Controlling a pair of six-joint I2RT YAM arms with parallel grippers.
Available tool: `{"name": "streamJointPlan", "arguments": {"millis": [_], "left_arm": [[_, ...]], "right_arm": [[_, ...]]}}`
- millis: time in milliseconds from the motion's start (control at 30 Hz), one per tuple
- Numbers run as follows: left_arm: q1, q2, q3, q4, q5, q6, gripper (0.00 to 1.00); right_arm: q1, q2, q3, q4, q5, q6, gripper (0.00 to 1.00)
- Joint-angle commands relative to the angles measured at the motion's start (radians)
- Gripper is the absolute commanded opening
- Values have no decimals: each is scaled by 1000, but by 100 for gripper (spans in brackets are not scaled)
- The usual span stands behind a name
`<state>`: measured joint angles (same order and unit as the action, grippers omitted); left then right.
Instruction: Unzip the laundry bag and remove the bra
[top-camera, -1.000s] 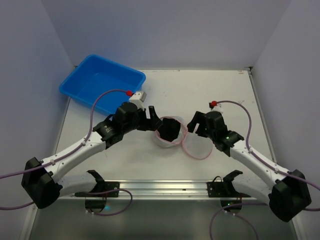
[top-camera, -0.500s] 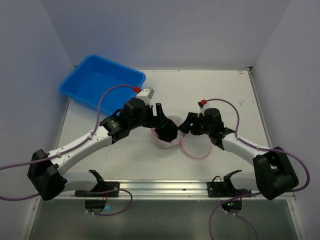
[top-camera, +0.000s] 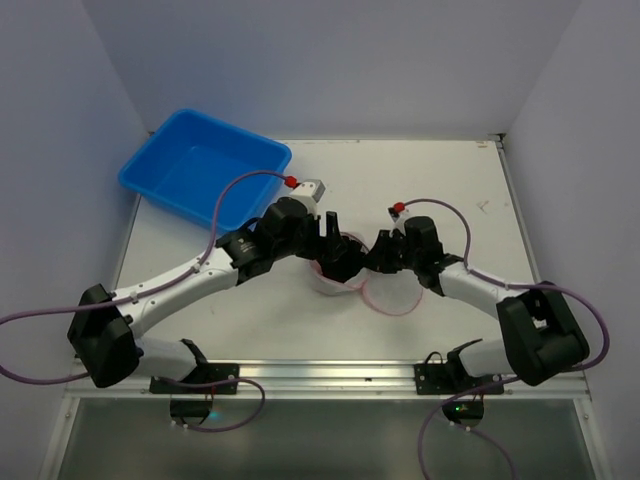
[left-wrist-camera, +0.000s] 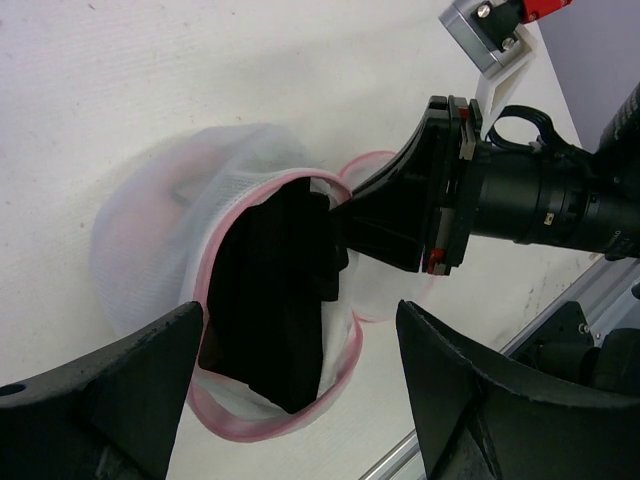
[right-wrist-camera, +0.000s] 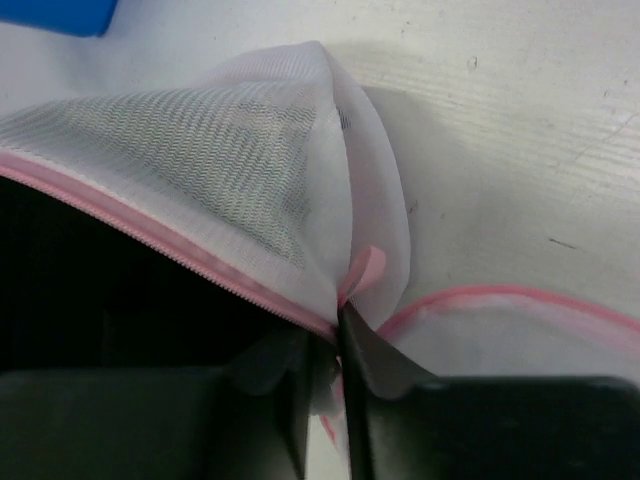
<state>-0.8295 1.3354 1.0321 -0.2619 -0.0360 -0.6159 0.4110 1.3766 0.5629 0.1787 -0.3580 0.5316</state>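
The left gripper hangs over the laundry bag with its fingers spread wide, one on either side of the pouch. The bag lies between and just ahead of them, its pink-rimmed mouth gaping and black fabric filling the opening. Reaching in from the right, the right gripper is clamped tight, with the bag's mesh and pink zip edge pinched between its fingers.
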Motion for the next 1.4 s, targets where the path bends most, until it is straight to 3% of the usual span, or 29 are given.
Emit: {"name": "streamJointPlan", "arguments": {"millis": [0, 133, 400, 733, 867, 900, 1000, 1033, 1100, 1133, 1200, 1267, 1367], "left_arm": [[-20, 19, 55, 10, -25, 33, 81], [-37, 39, 81, 1, -30, 36, 81], [-76, 131, 118, -49, -146, 32, 81], [-83, 269, 148, -105, -277, -5, 81], [-83, 314, 135, -106, -291, -30, 77], [-82, 323, 129, -105, -289, -38, 74], [-83, 350, 120, -85, -277, -50, 49], [-83, 354, 109, -59, -271, -53, 31], [-83, 341, 92, -30, -254, -53, 16], [-83, 335, 77, -14, -254, -53, 0], [-83, 300, 65, -7, -263, -44, 0], [-83, 250, 37, 3, -274, -30, 0], [-83, 167, -6, 24, -248, -5, 0]], "right_arm": [[-5, -74, 32, -13, -3, -21, 11], [-5, -152, 40, -74, -24, -21, 0], [11, -254, 83, -127, -85, -12, 0], [69, -209, 89, -102, -84, -4, 0], [78, -212, 91, -94, -82, -1, 0], [80, -212, 92, -93, -82, -1, 0], [81, -208, 94, -91, -82, 2, 0], [81, -208, 94, -90, -82, 5, 0], [83, -205, 89, -90, -73, 7, 0], [81, -203, 88, -97, -64, 7, 0], [81, -205, 83, -111, -44, 7, 1], [81, -206, 75, -125, -7, 14, 10], [72, -202, 68, -142, 48, 36, 11]]}}
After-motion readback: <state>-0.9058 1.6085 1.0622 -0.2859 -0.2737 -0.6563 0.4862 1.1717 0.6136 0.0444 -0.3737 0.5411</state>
